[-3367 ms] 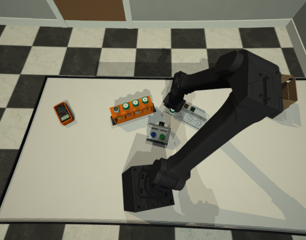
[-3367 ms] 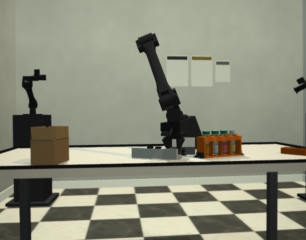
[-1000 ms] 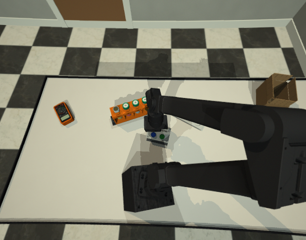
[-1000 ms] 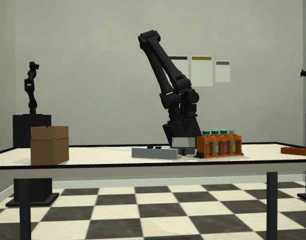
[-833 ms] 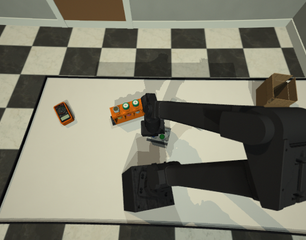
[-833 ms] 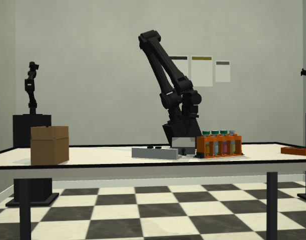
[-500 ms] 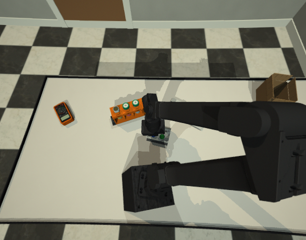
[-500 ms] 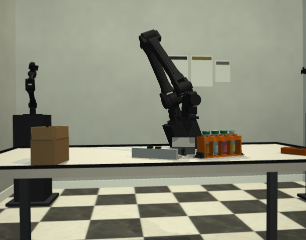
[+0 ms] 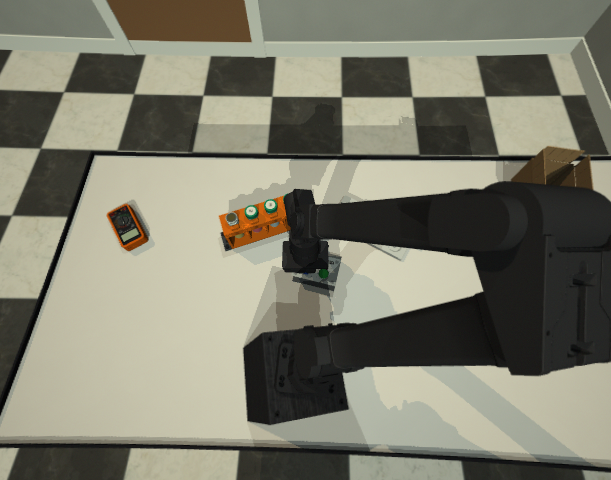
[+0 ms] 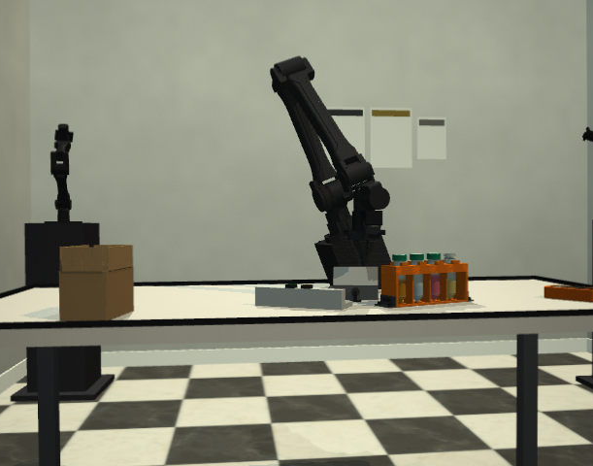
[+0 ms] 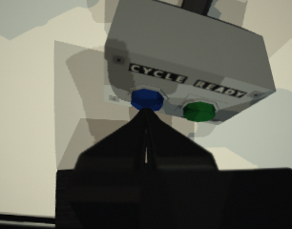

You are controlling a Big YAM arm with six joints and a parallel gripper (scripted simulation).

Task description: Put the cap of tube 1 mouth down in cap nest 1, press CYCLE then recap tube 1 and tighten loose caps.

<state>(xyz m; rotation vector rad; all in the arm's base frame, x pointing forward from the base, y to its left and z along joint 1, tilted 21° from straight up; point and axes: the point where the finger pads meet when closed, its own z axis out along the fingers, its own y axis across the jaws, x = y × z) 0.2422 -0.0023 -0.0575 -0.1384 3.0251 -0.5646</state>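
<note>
Orange, the decapping station (image 9: 224, 222) (image 10: 390, 291) has tube 1 (image 9: 231, 218) (image 10: 451, 286) standing uncapped; the three others wear green caps. I can't see tube 1's cap: the arm hides most of the cap tray (image 9: 401, 255) (image 10: 299, 297), so its nesting goes unconfirmed. The hand (image 9: 305, 256) (image 10: 375, 232) (image 11: 146, 114), fingertips together on nothing, is at the blue key (image 9: 305, 272) (image 11: 147, 99). I'd guess CYCLE is the current step, with recapping, tightness checks and READY left.

The top view looked steeply down from high over the table (image 9: 191, 335) (image 10: 185, 328). The exterior view faced the arm (image 9: 398, 222) (image 10: 306, 125) from across that table, near tabletop height, both sharing the orange decapping station (image 9: 253, 232) (image 10: 389, 281). The wrist view looked close over the fingertips at the key housing (image 11: 184, 43) (image 9: 332, 266) (image 10: 355, 276).
</note>
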